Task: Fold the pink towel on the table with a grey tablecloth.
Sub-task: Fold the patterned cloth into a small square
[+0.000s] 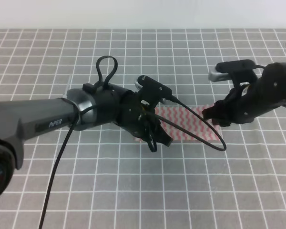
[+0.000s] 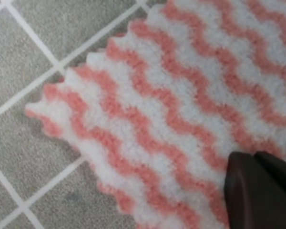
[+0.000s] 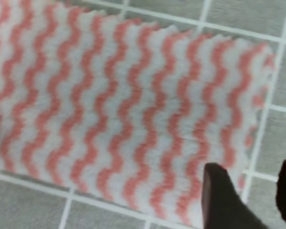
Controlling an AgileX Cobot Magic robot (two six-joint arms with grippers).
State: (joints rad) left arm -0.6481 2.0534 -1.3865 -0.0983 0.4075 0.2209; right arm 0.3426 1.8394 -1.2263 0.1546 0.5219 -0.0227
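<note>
The grey tabletop point(image 1: 190, 181) with white grid lines carries the pink towel point(image 1: 183, 125), lying flat between two arms. The left claw point(image 1: 155, 136) is low over its left end, its opening impossible to tell. The right claw point(image 3: 250, 200) stands open at the right corner, holding nothing.

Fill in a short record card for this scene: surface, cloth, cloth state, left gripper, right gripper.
surface: table with a grey tablecloth, white grid lines
cloth: pink towel, wavy pink-and-white stripes, zigzag-cut edges
cloth state: lying flat between both arms
left gripper: low over the towel's left end; open or shut unclear
right gripper: open, fingertips straddling the towel's edge by a corner
</note>
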